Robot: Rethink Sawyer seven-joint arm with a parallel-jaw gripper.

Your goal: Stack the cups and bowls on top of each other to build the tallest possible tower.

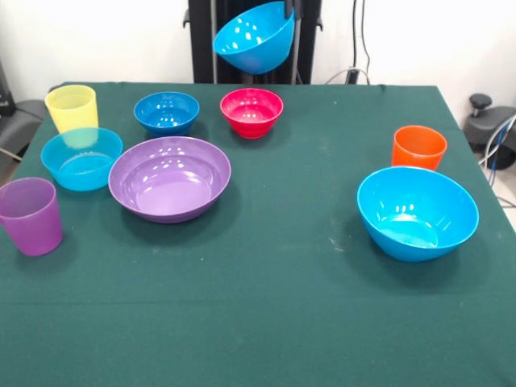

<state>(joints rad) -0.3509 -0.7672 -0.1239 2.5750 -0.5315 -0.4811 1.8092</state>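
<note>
Glossy blue bowl (254, 36) tilted, lifted above magenta bowl (251, 111); claw (289, 8) grip on it unclear.

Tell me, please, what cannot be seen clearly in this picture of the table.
- Gripper: front view; the lifted blue bowl hangs tilted at the top edge, which cuts off whatever holds it.
- Yellow cup: its base is behind the light blue bowl.
- Table: near corners cut off.
</note>
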